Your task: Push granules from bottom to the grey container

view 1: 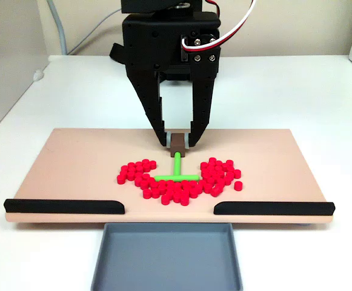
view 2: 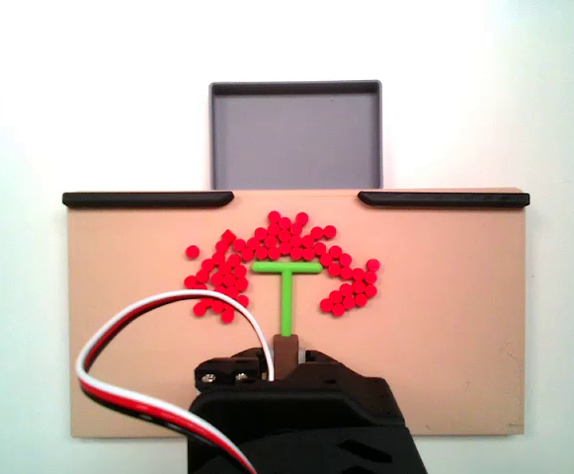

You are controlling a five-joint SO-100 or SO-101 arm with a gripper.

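A black plastic end effector (view 1: 177, 144) pinches the brown block at the stem end of a green T-shaped pusher (view 1: 177, 174). The stem's long axis runs toward the shallow slate-grey rectangular tray (view 1: 166, 257), crossbar nearest it. Small, glossy red cylindrical pellets (view 2: 285, 232) lie in an arc around the crossbar on a smooth tan board (view 2: 464, 316), short of the gap between two black strips (view 2: 148, 198). The white desk (view 1: 297, 91) carries everything; the tray's near edge is cut off.
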